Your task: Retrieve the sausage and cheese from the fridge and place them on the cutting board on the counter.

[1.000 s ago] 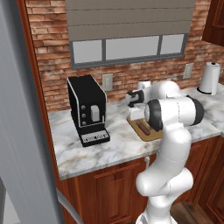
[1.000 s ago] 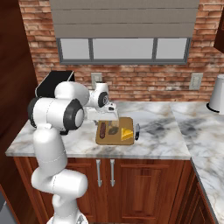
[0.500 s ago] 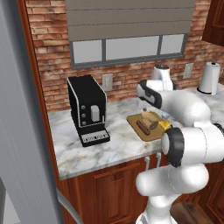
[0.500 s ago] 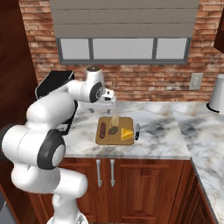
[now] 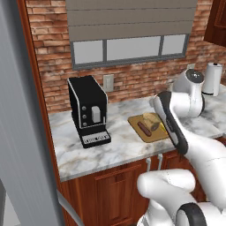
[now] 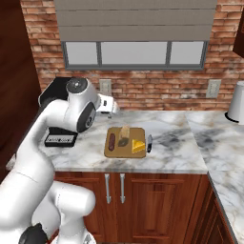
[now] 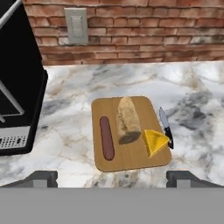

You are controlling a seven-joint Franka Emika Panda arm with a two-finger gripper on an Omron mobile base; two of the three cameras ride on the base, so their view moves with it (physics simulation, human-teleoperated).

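Both sausage (image 7: 106, 138) and cheese (image 7: 155, 141) lie on cutting board (image 7: 131, 162).

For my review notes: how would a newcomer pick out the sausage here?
Find the black coffee machine on the white-grey marble counter; right of it lies a tan wooden cutting board. The dark reddish-brown sausage lies along its left edge, slimmer and darker than the bread and yellow cheese wedge alongside.

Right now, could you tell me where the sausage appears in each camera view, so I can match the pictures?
Left base view: sausage right of centre, on the cutting board's left part.
Right base view: sausage at centre, along the board's left edge.
Hand view: sausage at centre, left of the bread.
Shared landmark: the black coffee machine.
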